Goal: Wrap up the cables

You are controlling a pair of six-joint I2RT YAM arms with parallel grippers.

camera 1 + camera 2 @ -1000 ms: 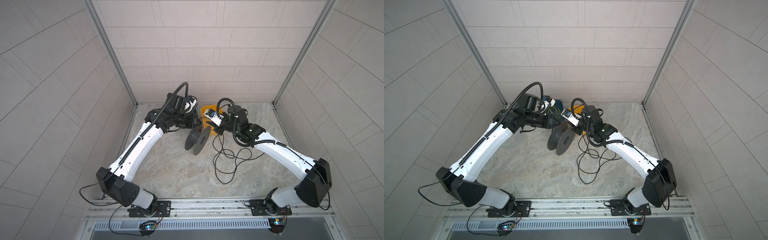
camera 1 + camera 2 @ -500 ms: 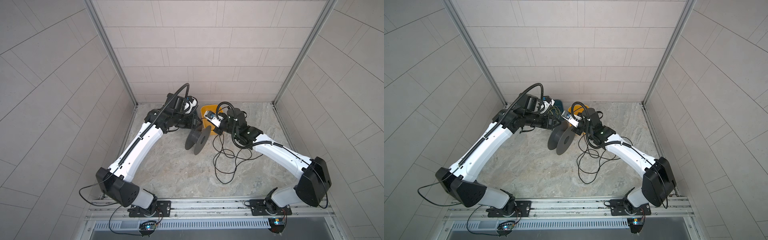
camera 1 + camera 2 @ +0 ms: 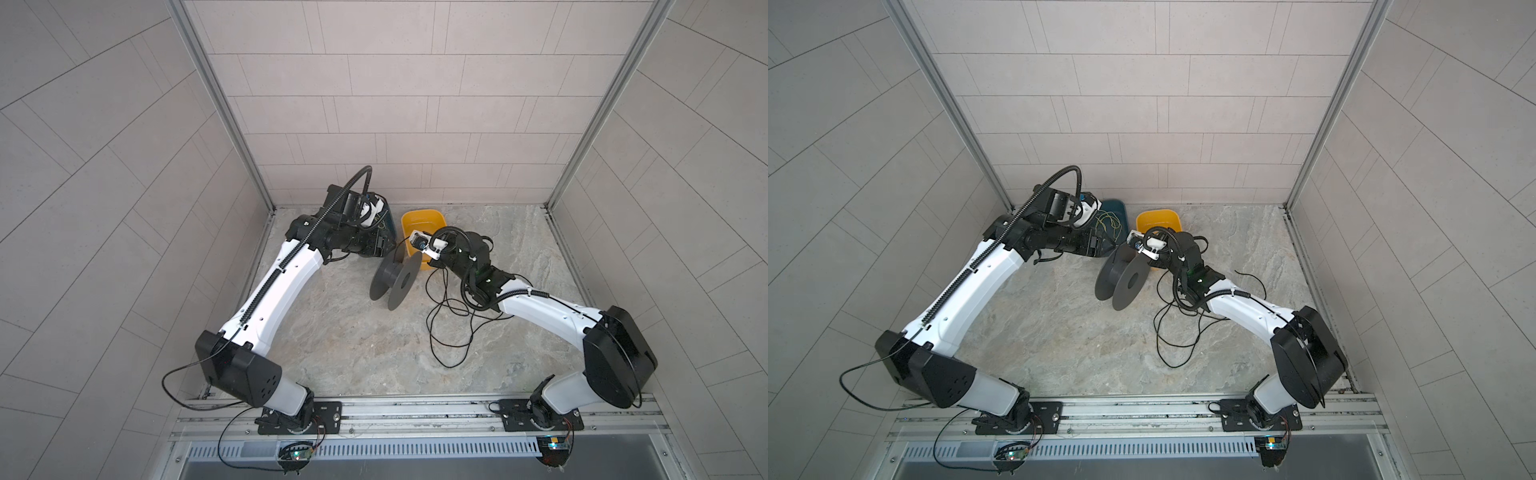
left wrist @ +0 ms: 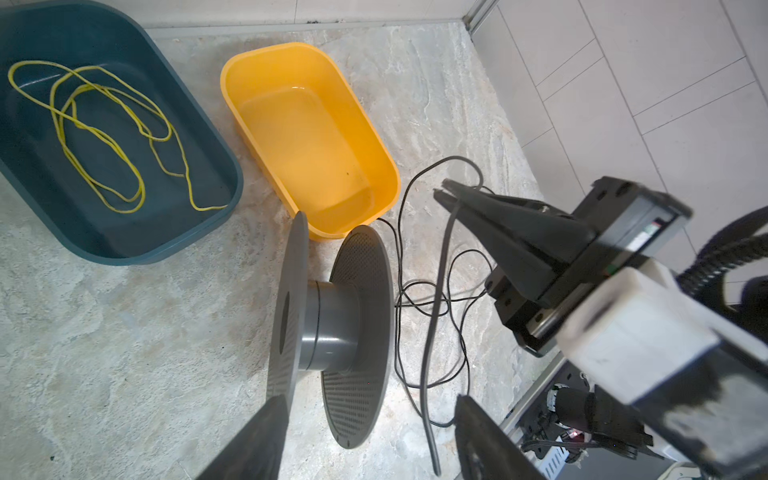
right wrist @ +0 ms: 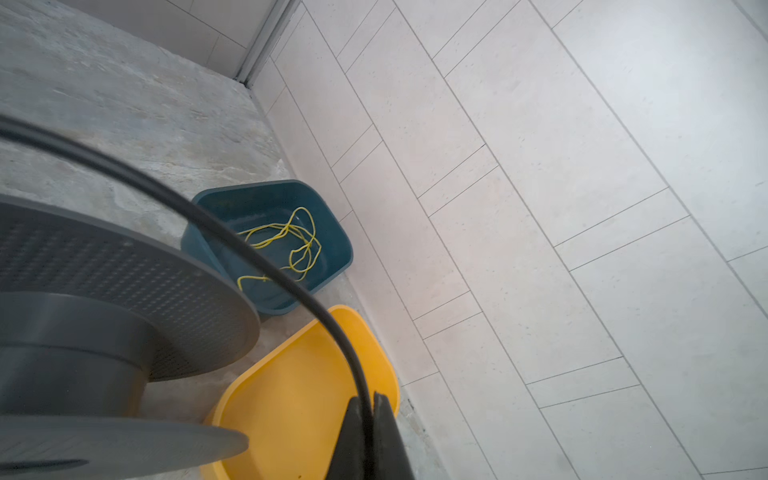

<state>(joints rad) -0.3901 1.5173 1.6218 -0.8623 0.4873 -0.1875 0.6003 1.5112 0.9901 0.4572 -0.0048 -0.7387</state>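
Jaws of my right gripper (image 4: 446, 193) are pinched on the black cable (image 4: 438, 299); my left gripper (image 4: 370, 401) stands wide and empty. One strand arcs over the grey spool (image 4: 332, 324), whose hub is bare (not one turn laid), and the rest sprawls loose on the floor (image 3: 353, 345) beside it, so I judge all the winding remains

White arms (image 3: 293, 286), black joints (image 3: 245, 374), ribbed hoses (image 4: 723, 255)

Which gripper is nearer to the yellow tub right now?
Right. The right gripper, shut on the black cable, sits just beside the yellow tub's near corner. The left gripper hangs open farther off, beside the spool, over toward the teal tub.
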